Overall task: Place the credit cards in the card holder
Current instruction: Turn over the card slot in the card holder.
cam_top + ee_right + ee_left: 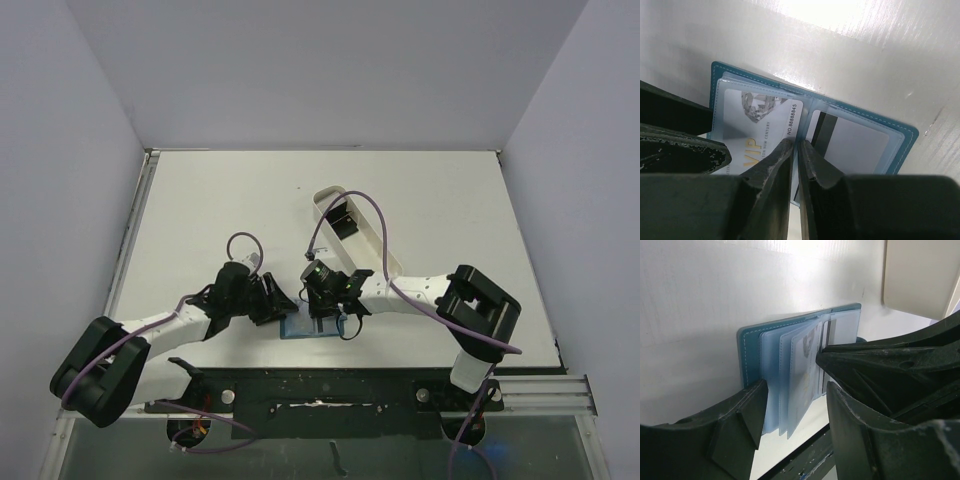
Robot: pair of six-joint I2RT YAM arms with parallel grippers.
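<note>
Card holder lay open on the table by the near edge, long axis left-right, directly under the right fingers. These were nearly together at its fold; whether they pinched anything couldn't be told. Left fingers stood apart, straddling its left edge.

You have a long white tray lying aslant near the middle of the white table, grey walls around.
</note>
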